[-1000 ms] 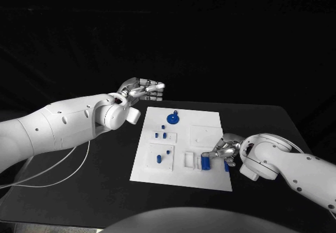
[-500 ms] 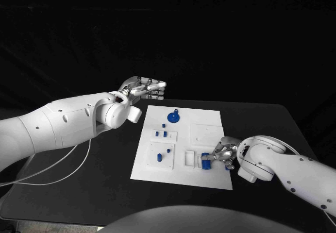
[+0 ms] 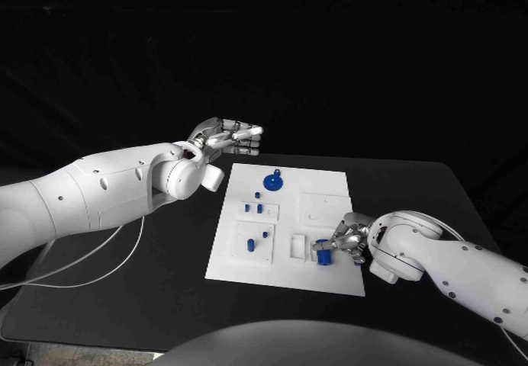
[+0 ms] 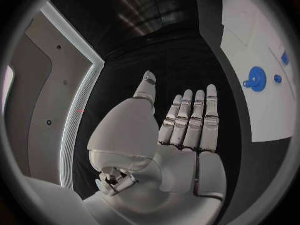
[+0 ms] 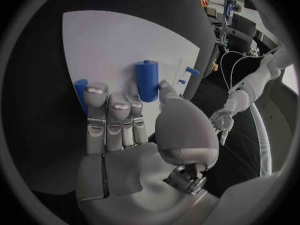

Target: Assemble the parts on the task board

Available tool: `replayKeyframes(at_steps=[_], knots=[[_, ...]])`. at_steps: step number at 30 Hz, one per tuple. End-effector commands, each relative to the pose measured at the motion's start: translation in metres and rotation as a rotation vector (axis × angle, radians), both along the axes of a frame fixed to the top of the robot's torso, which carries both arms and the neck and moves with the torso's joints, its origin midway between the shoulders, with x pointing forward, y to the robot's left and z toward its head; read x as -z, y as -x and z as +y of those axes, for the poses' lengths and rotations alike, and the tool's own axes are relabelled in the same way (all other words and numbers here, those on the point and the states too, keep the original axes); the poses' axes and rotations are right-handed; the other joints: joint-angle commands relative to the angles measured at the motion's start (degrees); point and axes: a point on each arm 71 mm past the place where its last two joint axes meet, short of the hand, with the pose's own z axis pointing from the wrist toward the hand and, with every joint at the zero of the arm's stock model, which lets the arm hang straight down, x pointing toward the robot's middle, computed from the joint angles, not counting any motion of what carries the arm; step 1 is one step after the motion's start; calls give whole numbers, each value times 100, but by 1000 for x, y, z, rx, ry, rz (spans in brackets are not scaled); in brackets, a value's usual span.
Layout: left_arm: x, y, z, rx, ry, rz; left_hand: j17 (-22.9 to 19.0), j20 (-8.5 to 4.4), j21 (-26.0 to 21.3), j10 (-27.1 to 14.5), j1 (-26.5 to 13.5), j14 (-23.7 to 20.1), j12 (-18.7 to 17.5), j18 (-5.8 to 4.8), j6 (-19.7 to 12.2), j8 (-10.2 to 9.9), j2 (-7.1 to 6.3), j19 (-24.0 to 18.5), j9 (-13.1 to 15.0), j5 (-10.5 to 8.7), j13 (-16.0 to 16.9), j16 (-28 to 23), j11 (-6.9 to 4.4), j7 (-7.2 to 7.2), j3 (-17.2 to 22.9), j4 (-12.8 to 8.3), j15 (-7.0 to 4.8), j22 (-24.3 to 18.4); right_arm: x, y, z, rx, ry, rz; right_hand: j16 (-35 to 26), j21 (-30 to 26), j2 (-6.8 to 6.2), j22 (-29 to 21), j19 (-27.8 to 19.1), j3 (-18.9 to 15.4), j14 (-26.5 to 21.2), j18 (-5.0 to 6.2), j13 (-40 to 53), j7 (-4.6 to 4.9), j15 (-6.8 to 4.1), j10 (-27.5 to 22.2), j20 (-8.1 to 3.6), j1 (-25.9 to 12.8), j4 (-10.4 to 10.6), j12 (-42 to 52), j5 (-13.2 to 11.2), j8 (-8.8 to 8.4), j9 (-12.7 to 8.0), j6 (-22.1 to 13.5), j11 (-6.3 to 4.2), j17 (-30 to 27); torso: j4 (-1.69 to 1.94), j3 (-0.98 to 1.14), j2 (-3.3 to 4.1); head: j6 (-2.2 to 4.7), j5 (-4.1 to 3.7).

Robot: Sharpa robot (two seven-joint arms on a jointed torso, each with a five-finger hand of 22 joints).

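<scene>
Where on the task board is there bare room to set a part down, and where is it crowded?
The task board is bare along its far right corner, beside the round blue part, and along its near edge below the slots. It is crowded at the near right, where the right robot hand sits at a blue peg. The left robot hand hangs off the board's far left corner.

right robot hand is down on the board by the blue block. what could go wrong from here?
1. The right robot hand works close over the blue block with its fingers crowded around it; whether it has a firm hold is unclear, so the block could tip or slip.
2. A smaller blue part sits beside its fingertips and may get knocked.
3. The task board lies loose on the table; pushing might slide it.
</scene>
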Motion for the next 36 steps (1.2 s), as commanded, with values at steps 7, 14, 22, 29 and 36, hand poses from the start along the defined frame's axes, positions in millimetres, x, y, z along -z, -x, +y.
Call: replayKeyframes(at_steps=[7,14,22,29,36], knots=[[1,1,-2,14,8,14,-4,9,10,-28,-32,-34,2,2,-93,-24,-24,-28,-11,-22,4,-14,3,19,16,47,6,-3,10,7,0,-18,55,10,-39,1,-131,123,306,1392,28,-74,2,-13,-21,-42,-19,371,-898,-27,216,-43,-586,75,-34,27,-7,-4,-1,-17,-11],[2,0,-2,12,6,18,-4,10,10,-36,-33,-33,0,4,-123,-23,-24,-28,-12,-22,3,-13,7,23,20,53,10,-3,6,7,2,9,-23,-13,-35,61,-142,177,310,1980,31,-83,19,-28,-32,-21,-31,78,-1245,-8,375,-41,-629,138,-48,39,-5,0,-2,-7,-5],[3,-2,0,4,0,22,-5,12,10,-39,-35,-41,0,7,-124,-20,-18,-28,-10,-22,3,-14,7,23,22,60,10,-3,-8,10,11,-18,-101,-42,-34,90,-72,225,308,2192,34,-98,37,-34,-20,-10,-22,27,-1517,16,351,-40,-618,193,-52,33,-4,0,-2,3,15],[4,-2,1,3,-3,26,-4,13,11,-40,-40,-36,1,8,-145,-23,-28,-26,-12,-22,4,-13,8,26,23,69,9,-2,-24,7,17,-30,-144,-65,-28,87,-44,237,309,2163,36,-99,43,-48,-24,8,-24,-29,-1502,30,209,-40,-617,205,-56,36,-4,-2,3,14,37],[4,-2,0,7,-4,31,-5,13,11,-44,-43,-49,0,9,-155,-22,-36,-26,-12,-22,4,-14,8,27,29,82,11,-3,-36,4,24,-39,-162,-79,-28,90,-45,250,310,2131,34,-103,44,-54,-26,18,-26,-16,-1507,34,256,-40,-619,224,-60,34,-1,-3,3,9,43]])
